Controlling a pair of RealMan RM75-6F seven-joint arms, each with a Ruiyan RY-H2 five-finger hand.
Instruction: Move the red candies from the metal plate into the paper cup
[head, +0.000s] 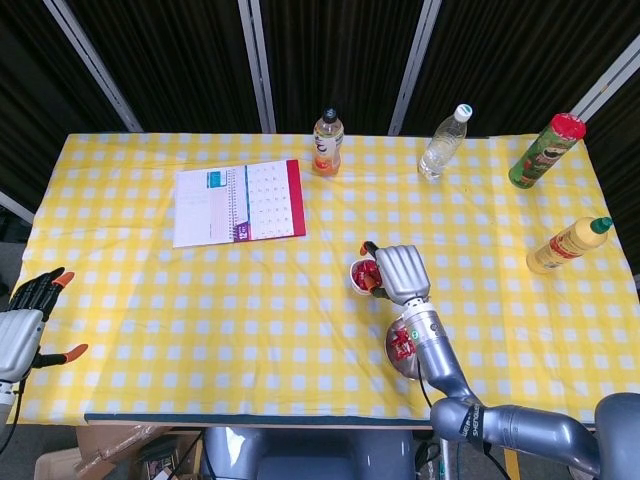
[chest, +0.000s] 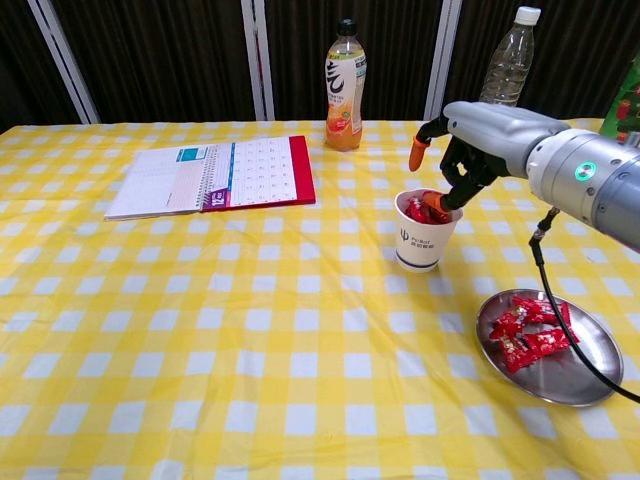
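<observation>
1. The task looks partly done: the paper cup (chest: 419, 243) already holds several red candies (chest: 420, 209), heaped to its rim.
2. A small pile of candies (chest: 530, 332) is left on the metal plate (chest: 585, 378), which sits near the table's front edge, to the right of the cup.
3. The right hand (chest: 470, 150) hangs over the cup's mouth with only the thumb's tip dipping in; whether the fingers are pinching a candy or have let go, I cannot tell.
4. The left hand (head: 22, 325) hovers over the table's left edge, fingers apart and empty.
5. The table wears a yellow checked cloth (chest: 200, 330). On it are a calendar (chest: 215, 175), a juice bottle (chest: 344, 85) and a water bottle (chest: 506, 65); dark curtains (chest: 150, 50) hang behind.
</observation>
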